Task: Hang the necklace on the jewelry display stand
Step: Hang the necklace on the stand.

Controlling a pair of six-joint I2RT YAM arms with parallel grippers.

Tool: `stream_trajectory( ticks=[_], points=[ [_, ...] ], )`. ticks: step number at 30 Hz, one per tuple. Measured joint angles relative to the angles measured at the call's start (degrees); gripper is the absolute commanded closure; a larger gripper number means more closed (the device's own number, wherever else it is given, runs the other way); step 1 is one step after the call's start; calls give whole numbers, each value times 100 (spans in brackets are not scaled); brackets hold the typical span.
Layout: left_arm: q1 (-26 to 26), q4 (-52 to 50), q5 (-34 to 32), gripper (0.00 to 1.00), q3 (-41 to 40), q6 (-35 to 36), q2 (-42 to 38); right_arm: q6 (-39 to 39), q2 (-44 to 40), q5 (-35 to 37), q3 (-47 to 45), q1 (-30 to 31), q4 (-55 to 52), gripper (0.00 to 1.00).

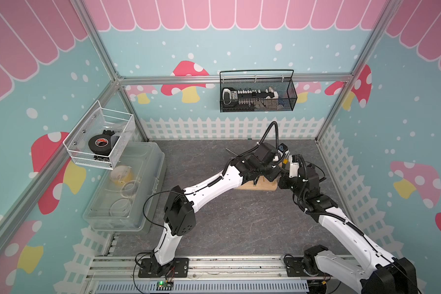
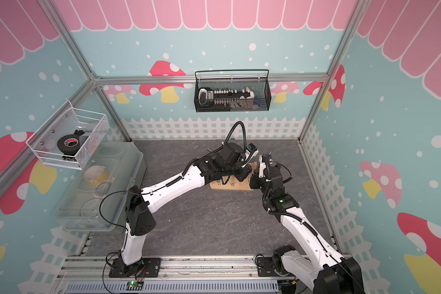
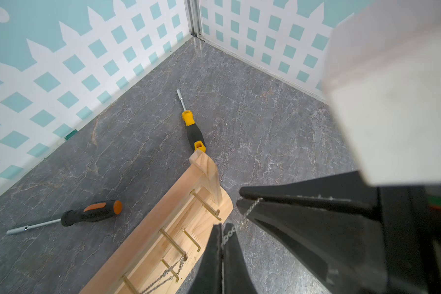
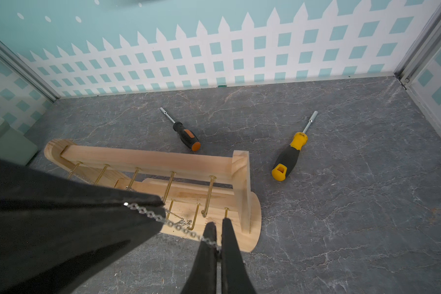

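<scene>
A silver chain necklace (image 4: 186,230) is stretched taut between my two grippers, just in front of the jewelry display stand (image 4: 189,163). The stand is light wood with rows of gold pegs and stands at the back right of the table (image 1: 255,187). My left gripper (image 3: 222,226) is shut on one end of the necklace (image 3: 229,232). My right gripper (image 4: 218,225) is shut on the other end. Each wrist view also shows the other gripper's black fingers pinching the chain. In both top views the arms hide the necklace and the jaws.
A thinner chain (image 4: 178,219) hangs on the stand's lower pegs. Behind the stand lie an orange-black nut driver (image 4: 186,136) and a yellow-black one (image 4: 289,155). A clear plastic box (image 1: 127,188) and a white mesh basket (image 1: 99,142) are at the left. A black basket (image 1: 257,94) hangs on the back wall.
</scene>
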Motion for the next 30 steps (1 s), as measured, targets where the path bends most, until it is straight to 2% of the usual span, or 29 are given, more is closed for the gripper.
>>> stream_trajectory(
  ticks=[7, 23, 30],
  points=[
    [66, -50, 0, 100, 321, 2, 330, 81, 219, -195, 0, -234, 179, 98],
    [210, -168, 2, 100, 490, 0, 675, 186, 710, -472, 0, -372, 439, 98],
    [256, -168, 42, 91, 518, -4, 778, 223, 866, -481, -2, -385, 474, 98]
  ],
)
